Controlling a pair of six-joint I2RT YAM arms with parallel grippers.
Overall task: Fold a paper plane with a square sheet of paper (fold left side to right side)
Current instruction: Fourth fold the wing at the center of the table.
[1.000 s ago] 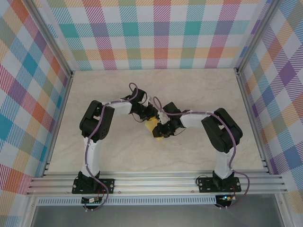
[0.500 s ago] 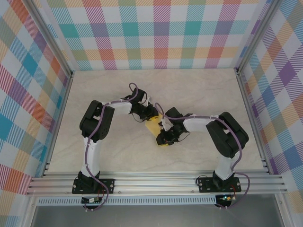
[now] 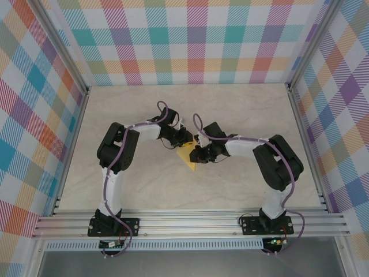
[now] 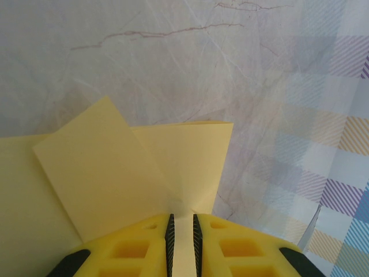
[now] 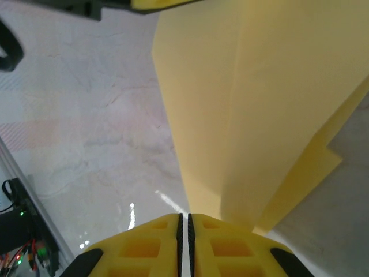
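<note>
The yellow sheet of paper (image 3: 188,160) is a folded shape lying on the middle of the table, its sharp tip pointing toward the near edge. My left gripper (image 3: 183,144) presses down on its far end. In the left wrist view the paper (image 4: 115,167) shows overlapping flaps, and a strip of it runs between the narrowly parted pads of the left gripper (image 4: 181,218). My right gripper (image 3: 198,154) meets the sheet from the right. In its wrist view the paper (image 5: 271,92) comes down to the right gripper (image 5: 184,216), whose pads are almost touching at the paper's edge.
The marble-look table (image 3: 242,115) is fenced by aluminium rails (image 3: 190,222) at the near edge and checked walls (image 3: 196,40) on three sides. The left gripper's yellow finger (image 5: 164,3) shows at the top of the right wrist view.
My right gripper has slid from near the paper's tip up toward the left gripper, and its jaws have narrowed. The tip is now uncovered. The left arm has held still.
</note>
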